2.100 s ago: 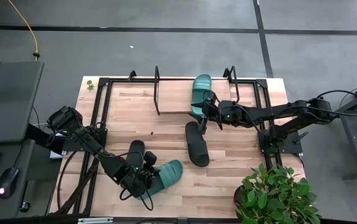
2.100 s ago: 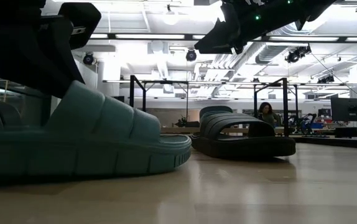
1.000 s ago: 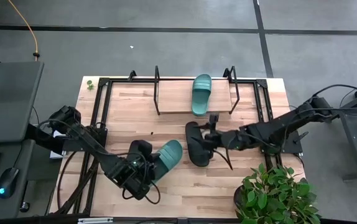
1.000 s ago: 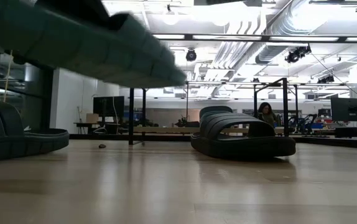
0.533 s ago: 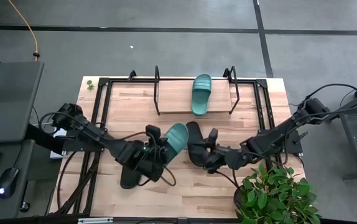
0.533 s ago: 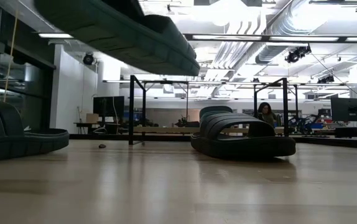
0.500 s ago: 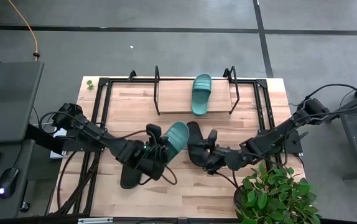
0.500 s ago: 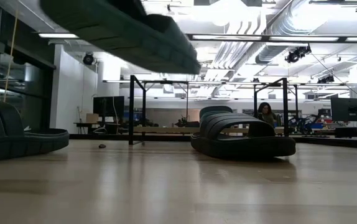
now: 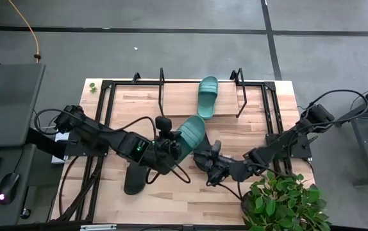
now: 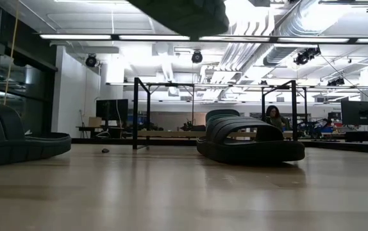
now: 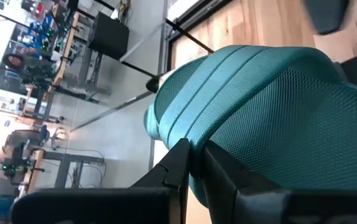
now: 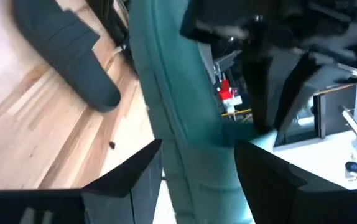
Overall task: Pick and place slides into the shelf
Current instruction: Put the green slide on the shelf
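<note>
My left gripper (image 9: pixel 171 146) is shut on a teal slide (image 9: pixel 191 131) and holds it in the air above the middle of the table; its underside shows at the top of the low view (image 10: pixel 184 16). A second teal slide (image 9: pixel 206 96) lies flat on the shelf (image 9: pixel 177 102) at the far edge. My right gripper (image 9: pixel 211 163) is open above the near end of a black slide (image 9: pixel 201 156), which rests on its sole (image 10: pixel 248 144). Another black slide (image 9: pixel 133 179) lies on the table to the near left. My left gripper pinches the teal slide between its two fingers (image 11: pixel 181 163), at the edge beside the ribbed strap (image 11: pixel 228 71), on the slide's long side. The slide is lifted clear of the table and juts out from the fingers toward the shelf.
Black frame bars (image 9: pixel 161 83) (image 9: pixel 240 80) stand at both ends of the shelf board. More black framing (image 9: pixel 104 122) runs along the table's left and right sides. A potted plant (image 9: pixel 283 202) sits at the near right corner. A person (image 10: pixel 275 119) shows in the room beyond.
My left gripper has carried the teal slide up from low over the near left of the table toward the far right, closer to the shelf. My right arm has drawn back toward the near edge, along the black slide. Both black slides and the shelved teal one stayed put.
</note>
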You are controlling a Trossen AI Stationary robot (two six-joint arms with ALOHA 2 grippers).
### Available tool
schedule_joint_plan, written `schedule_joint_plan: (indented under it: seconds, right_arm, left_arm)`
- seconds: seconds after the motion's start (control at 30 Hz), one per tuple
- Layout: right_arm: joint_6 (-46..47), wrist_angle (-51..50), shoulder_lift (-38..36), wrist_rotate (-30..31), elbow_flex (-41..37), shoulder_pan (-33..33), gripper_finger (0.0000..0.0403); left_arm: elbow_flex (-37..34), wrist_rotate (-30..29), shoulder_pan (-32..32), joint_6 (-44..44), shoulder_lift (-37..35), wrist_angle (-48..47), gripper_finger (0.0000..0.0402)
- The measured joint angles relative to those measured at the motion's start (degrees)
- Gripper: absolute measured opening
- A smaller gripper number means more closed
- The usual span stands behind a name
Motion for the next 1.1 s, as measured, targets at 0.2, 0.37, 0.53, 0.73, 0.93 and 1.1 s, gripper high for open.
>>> schedule_joint_plan:
  seconds: [0.2,0.37,0.53,0.73,0.93,1.1]
  right_arm:
    - [-1.5,-0.1,0.4,1.0,3.1,2.3,0.0222]
    - [-3.6,-0.3,3.3,2.5,6.0,2.9,0.0258]
    - [-4.8,-0.3,7.7,2.6,9.9,1.1,0.0265]
    - [-6.5,-0.8,11.0,2.6,12.6,-0.4,0.0265]
    - [-5.9,-0.8,11.0,2.5,12.8,-0.6,0.0265]
    - [-4.2,-0.8,11.0,3.2,12.8,-1.2,0.0265]
  left_arm:
    - [2.4,0.2,2.4,4.1,0.0,0.0,0.0028]
    - [2.9,1.0,4.9,4.3,0.0,0.3,0.0028]
    - [2.9,4.2,6.8,4.3,0.0,0.6,0.0028]
    - [2.9,4.4,7.0,5.0,0.0,1.0,0.0028]
    - [2.9,4.3,6.9,6.1,0.0,3.2,0.0028]
    - [2.9,4.4,6.9,8.6,0.0,6.8,0.0028]
